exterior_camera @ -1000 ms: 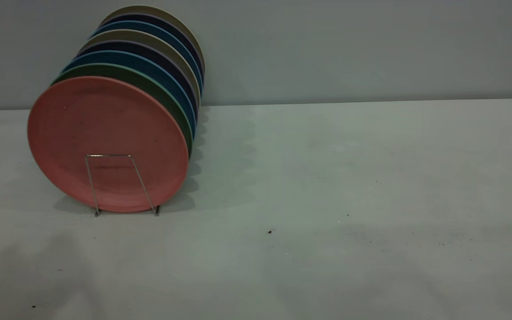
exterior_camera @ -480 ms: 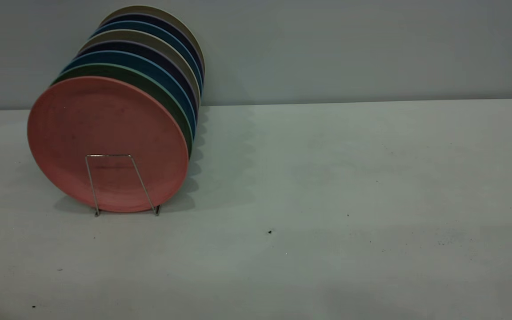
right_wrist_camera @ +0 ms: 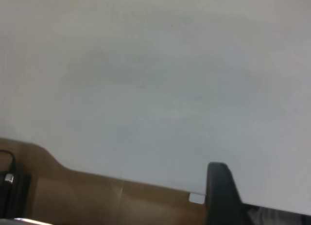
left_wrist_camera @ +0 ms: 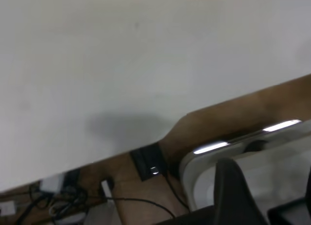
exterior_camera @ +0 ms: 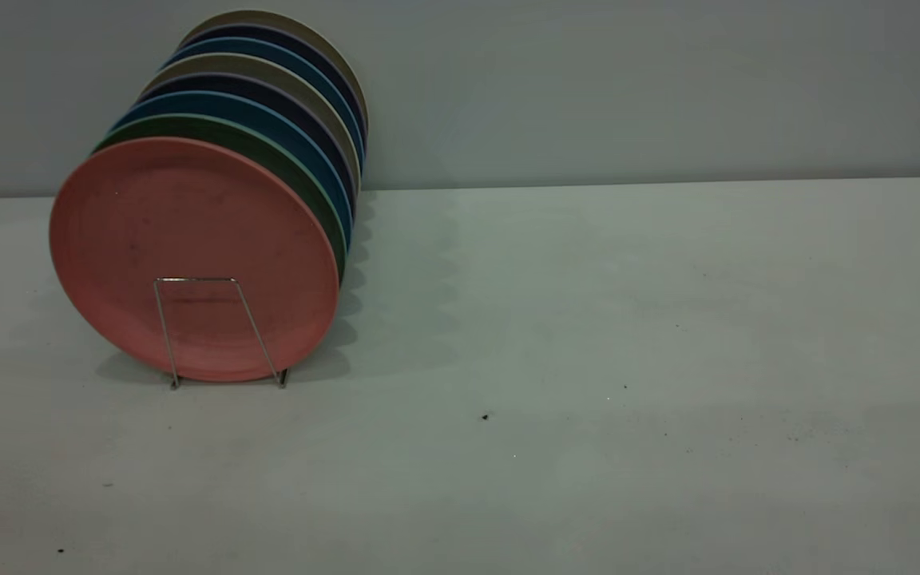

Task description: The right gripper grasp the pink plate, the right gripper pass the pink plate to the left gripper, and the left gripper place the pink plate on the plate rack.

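Note:
The pink plate stands upright on edge at the front of the plate rack, behind its front wire loop, at the table's left. Neither gripper shows in the exterior view. In the left wrist view my left gripper is off beyond the table's edge, open and empty, with one black finger in full view and the other at the picture's edge. In the right wrist view only one black finger of my right gripper shows, with nothing touching it, facing a plain pale surface.
Behind the pink plate the rack holds a teal-green plate, blue plates and several more. The grey table runs right from the rack. The left wrist view shows a table corner, brown floor and cables.
A soft shadow on the table's front left has faded away. The plates and rack have not moved.

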